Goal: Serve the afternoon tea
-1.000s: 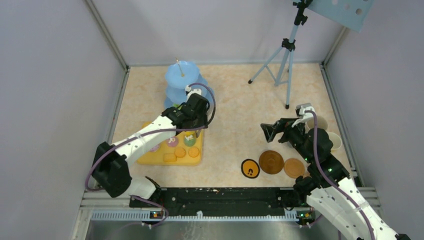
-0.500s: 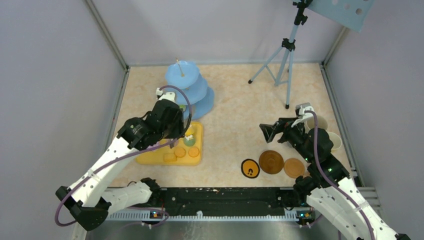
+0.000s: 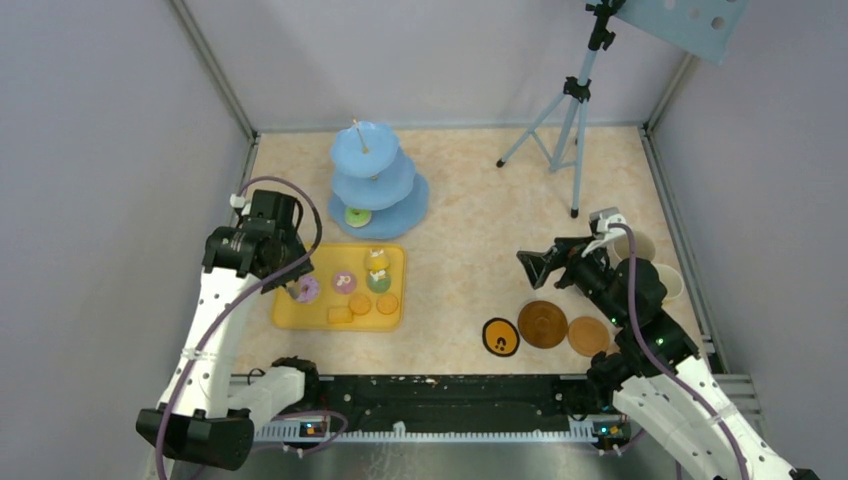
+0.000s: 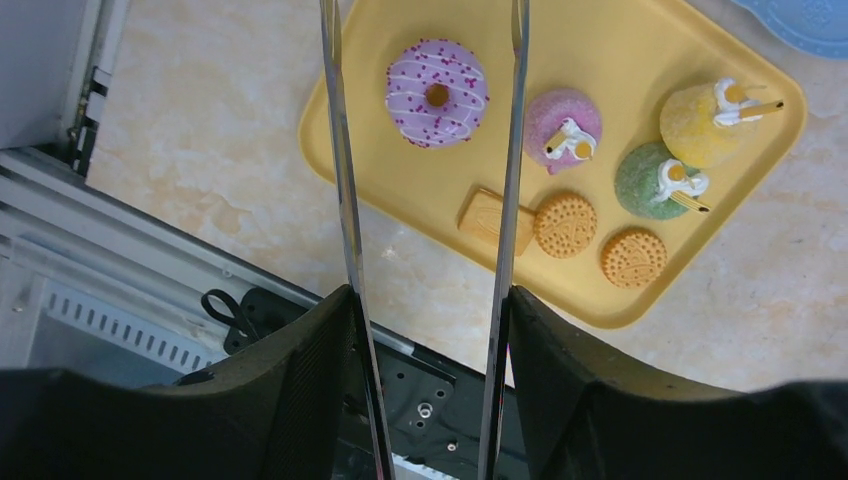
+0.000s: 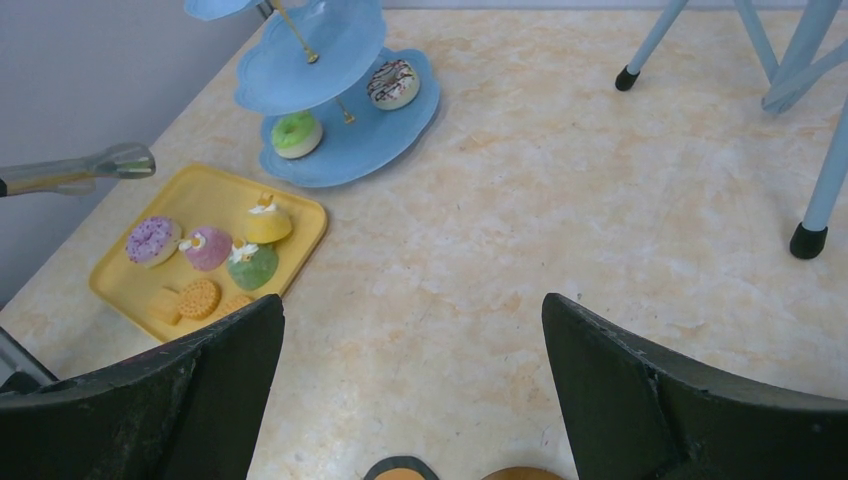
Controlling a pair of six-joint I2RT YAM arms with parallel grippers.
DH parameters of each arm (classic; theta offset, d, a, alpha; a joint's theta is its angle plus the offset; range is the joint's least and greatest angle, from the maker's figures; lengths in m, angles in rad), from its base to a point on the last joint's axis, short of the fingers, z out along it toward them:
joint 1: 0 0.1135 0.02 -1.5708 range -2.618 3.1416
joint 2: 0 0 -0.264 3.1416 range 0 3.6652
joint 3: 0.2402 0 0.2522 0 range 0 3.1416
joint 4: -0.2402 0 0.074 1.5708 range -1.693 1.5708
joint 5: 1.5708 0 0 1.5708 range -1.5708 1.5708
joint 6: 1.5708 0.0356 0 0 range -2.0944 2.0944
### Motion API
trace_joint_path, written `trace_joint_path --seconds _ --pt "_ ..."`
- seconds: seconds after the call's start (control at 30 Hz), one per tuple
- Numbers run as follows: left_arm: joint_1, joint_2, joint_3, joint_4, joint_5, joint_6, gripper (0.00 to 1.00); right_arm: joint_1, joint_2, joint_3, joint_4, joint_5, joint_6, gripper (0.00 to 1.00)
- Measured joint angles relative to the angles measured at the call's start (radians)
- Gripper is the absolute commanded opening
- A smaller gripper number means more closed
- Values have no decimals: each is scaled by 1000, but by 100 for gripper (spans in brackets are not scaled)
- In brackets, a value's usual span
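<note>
The light-blue three-tier stand [image 3: 375, 180] holds a green donut [image 3: 357, 216] and a chocolate-iced pastry [image 5: 392, 84] on its bottom tier. My left gripper [image 3: 275, 262] is part open, holding the long metal tongs [image 4: 340, 150]. The tongs' arms stand apart on either side of the purple donut [image 4: 437, 78], above the yellow tray [image 4: 640, 60]. Pink [image 4: 563, 125], yellow [image 4: 700, 110] and green [image 4: 650, 180] pastries and orange biscuits [image 4: 565, 225] also lie on the tray. My right gripper [image 3: 535, 265] is open and empty, above the brown coasters [image 3: 543, 324]. Two mugs [image 3: 640, 245] stand to the right of it.
A blue tripod [image 3: 575, 110] stands at the back right. A black-rimmed orange coaster [image 3: 500, 336] lies left of the brown ones. Grey walls close in both sides and the back. The black rail runs along the near edge.
My left arm has swung back from the stand to the left and now holds the tongs over the tray's left end. The green donut now shows on the bottom tier. The right arm has not moved.
</note>
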Motion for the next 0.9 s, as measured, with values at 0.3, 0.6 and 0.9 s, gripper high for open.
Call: trace_joint_path --seconds 0.3,0.6,0.9 --pt "11 -3 -113 -1 101 -62 66 0 -12 0 1 0 0 98" --pt "11 -33 -153 -3 127 -97 66 0 -11 0 1 -2 0 98" --pt "11 -39 -183 5 132 -98 63 0 -11 0 0 -3 0 98"
